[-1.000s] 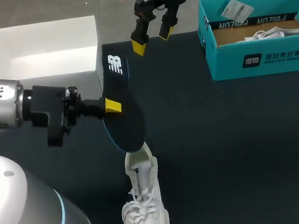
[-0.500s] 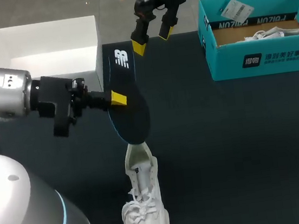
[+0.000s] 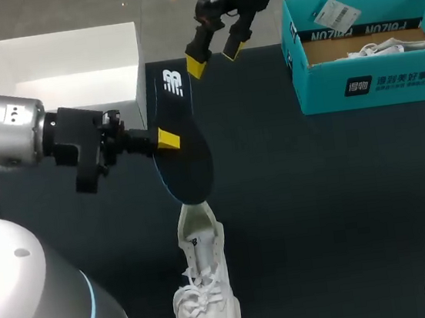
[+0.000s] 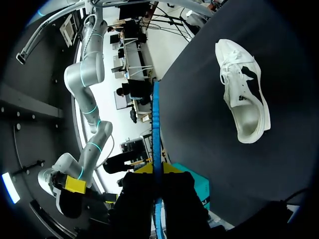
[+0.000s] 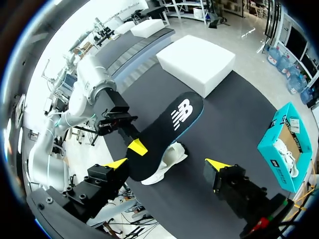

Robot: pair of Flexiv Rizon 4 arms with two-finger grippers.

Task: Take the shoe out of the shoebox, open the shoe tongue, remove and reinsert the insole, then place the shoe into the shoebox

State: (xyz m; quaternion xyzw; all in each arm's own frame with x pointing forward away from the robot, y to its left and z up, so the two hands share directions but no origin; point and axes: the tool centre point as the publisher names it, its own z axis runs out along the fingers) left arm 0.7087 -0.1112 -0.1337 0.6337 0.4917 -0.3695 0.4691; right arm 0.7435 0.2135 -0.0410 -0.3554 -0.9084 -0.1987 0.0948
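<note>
Above the heel opening of the white shoe [image 3: 205,284], held roughly flat with the rounded end toward the shoe: black insole [image 3: 180,143], pinched at mid-length by the left gripper [image 3: 162,142], yellow tips clamped on both faces. Cannot tell whether touching the collar. Beneath, resting on the dark table [image 3: 320,215], laces toward the robot: that shoe, gripped by neither arm. Likely trouble at reinsertion: could snag on the collar and buckle, or shove the unbraced shoe along the table. Could also pivot in so small a pinch. Right gripper [image 3: 213,50] spread wide, hanging beyond the insole's far end, near the white box [image 3: 63,76]; teal shoebox [image 3: 374,81] well apart.
</note>
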